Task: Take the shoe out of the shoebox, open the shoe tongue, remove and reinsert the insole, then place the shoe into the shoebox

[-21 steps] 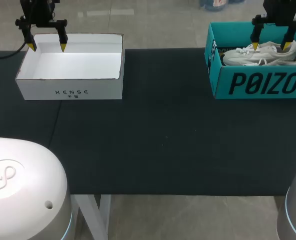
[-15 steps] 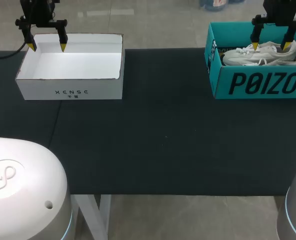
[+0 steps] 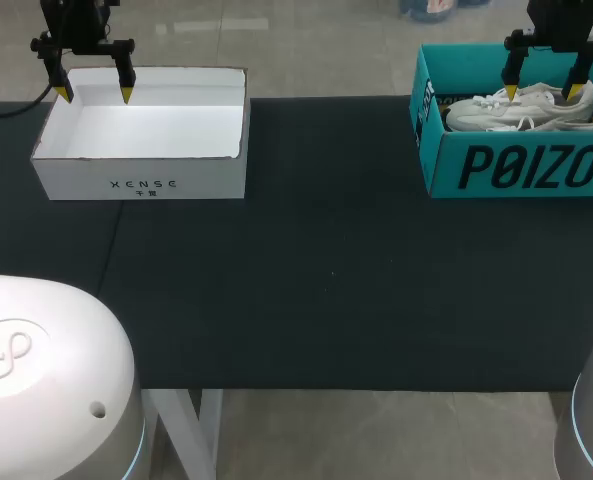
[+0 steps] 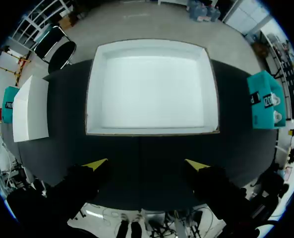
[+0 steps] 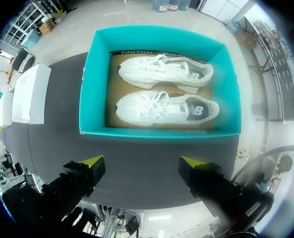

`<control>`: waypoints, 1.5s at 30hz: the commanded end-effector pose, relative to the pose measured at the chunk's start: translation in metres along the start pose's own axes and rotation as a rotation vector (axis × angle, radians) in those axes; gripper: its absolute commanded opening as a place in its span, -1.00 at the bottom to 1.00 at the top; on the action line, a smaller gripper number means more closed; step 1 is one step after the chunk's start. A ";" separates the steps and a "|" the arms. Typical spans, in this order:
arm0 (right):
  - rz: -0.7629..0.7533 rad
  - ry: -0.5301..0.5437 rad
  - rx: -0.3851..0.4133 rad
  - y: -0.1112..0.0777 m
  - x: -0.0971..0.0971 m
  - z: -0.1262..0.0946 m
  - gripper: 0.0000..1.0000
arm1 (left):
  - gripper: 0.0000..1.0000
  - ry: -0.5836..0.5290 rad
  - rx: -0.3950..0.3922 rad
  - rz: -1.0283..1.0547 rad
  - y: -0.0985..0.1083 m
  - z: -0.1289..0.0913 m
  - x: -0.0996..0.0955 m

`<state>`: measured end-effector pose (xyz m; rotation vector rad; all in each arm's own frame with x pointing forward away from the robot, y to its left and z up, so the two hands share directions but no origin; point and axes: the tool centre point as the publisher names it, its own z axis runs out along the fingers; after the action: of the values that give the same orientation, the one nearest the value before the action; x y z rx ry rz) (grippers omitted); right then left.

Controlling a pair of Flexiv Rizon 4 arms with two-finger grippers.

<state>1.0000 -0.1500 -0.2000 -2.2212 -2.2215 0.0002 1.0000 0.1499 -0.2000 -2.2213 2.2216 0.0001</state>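
Shoe (image 5: 166, 106): white laced sneaker in teal shoebox (image 5: 93, 84)
Axis: lengthwise in shoebox, toe toward surface (image 3: 326, 270) middle
Left end effector (image 4: 146, 164): released
Right end effector (image 5: 142, 160): released

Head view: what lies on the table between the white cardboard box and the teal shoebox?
Only bare black tabletop lies between the white cardboard box and the teal cardboard shoebox; the head view shows this.

Nothing changes: the right gripper (image 3: 542, 92) holds the same spot above the shoebox (image 3: 516, 168), the left gripper (image 3: 95, 96) the same spot well apart from it, and the shoes (image 3: 521, 112) inside lie unmoved.
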 end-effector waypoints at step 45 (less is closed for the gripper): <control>0.143 -0.138 0.023 0.060 -0.086 0.026 1.00 | 1.00 0.000 0.000 0.000 0.000 0.000 0.000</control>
<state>1.0608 -0.2338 -0.2209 -2.4796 -2.0780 0.1929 1.0000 0.1499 -0.2000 -2.2212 2.2216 0.0001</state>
